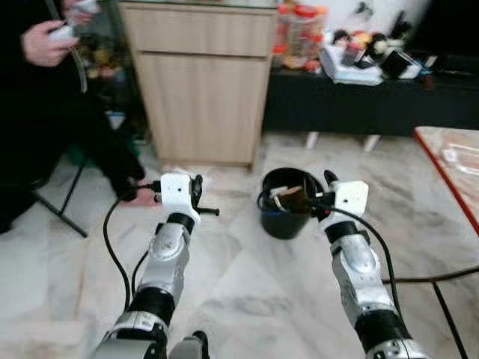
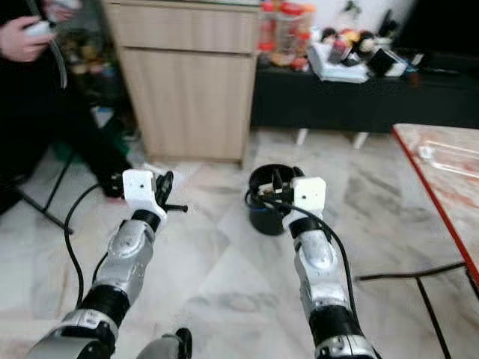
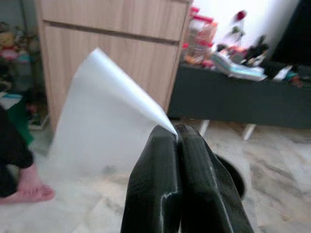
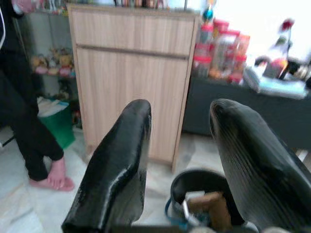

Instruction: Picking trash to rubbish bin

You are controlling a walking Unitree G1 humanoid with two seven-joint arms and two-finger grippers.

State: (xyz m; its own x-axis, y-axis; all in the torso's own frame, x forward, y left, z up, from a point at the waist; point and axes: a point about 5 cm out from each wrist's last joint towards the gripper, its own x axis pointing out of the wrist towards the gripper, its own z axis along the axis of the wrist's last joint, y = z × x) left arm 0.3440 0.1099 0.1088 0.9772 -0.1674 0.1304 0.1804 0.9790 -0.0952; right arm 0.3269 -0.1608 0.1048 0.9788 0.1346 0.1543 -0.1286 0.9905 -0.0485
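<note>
So your left gripper (image 3: 177, 141) has its fingers pressed together on the corner of a white sheet (image 3: 104, 116), pinching just the edge so the rest of the paper hangs free and curls away. That's the trash in hand, held up off the floor (image 1: 247, 277) to the left of the bin (image 1: 286, 213), near the cabinet (image 1: 200, 82). A corner pinch makes sense for something this thin, since there's not much else to grab.

Your right gripper (image 4: 180, 141) has its fingers spread wide with nothing between them, in the air just at the right edge of the bin. It's not parked there; it's moving.

The bin is a small black bucket on the marble floor, already holding something brown and a few other scraps. I'd guess you swing the left arm right over the rim and let go.

A person (image 1: 45, 90) sits at far left, holding something I can't make out.

No readable labels or writing anywhere; the jars (image 1: 299, 34) on the dark desk (image 1: 359, 105) are too blurry.
</note>
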